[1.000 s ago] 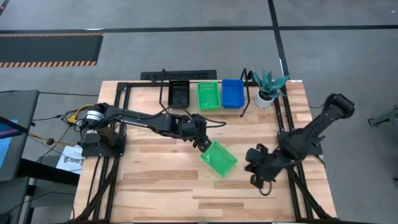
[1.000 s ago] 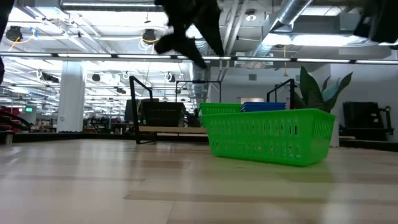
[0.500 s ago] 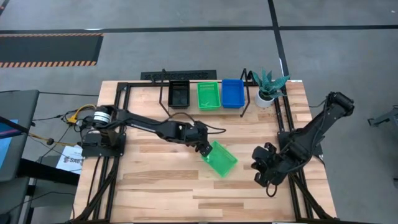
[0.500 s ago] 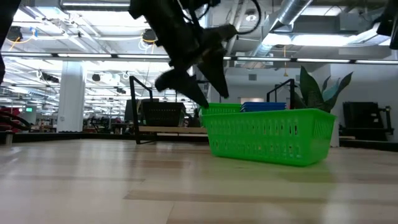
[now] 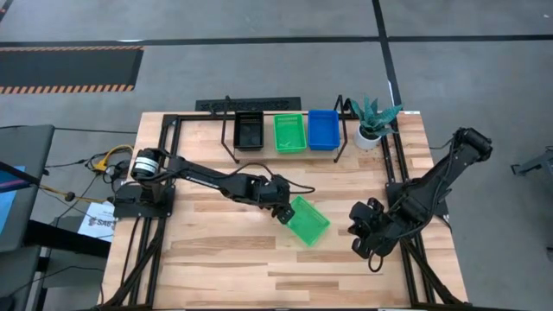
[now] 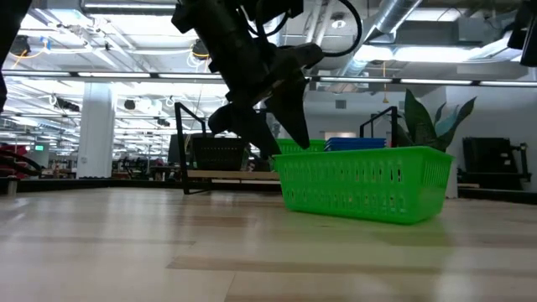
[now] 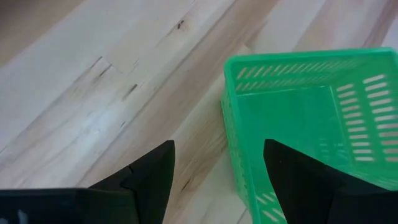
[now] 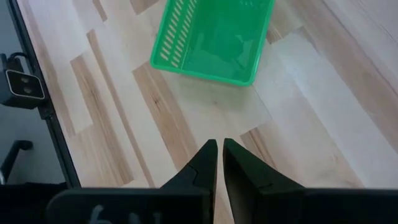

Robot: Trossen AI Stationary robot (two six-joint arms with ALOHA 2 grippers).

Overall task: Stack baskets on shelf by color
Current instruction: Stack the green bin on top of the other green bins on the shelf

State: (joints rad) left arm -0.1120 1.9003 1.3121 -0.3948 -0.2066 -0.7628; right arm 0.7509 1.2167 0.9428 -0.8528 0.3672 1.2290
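Glossy perforated green plastic basket [image 5: 307, 220]; smooth pale wood-plank table [image 5: 216, 259].

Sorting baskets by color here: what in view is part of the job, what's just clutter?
Job: loose green basket, open left claw at its corner, shelf carrying black, green and blue baskets.
Not job: plant pot, idle right claw, shut.

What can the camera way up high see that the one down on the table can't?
Only the high view shows the right gripper, shut, waiting at the table's right side, and the black basket's inside. Only the low view shows the room's ceiling lights behind. Both show the open left gripper at the loose green basket, the shelf and the plant.
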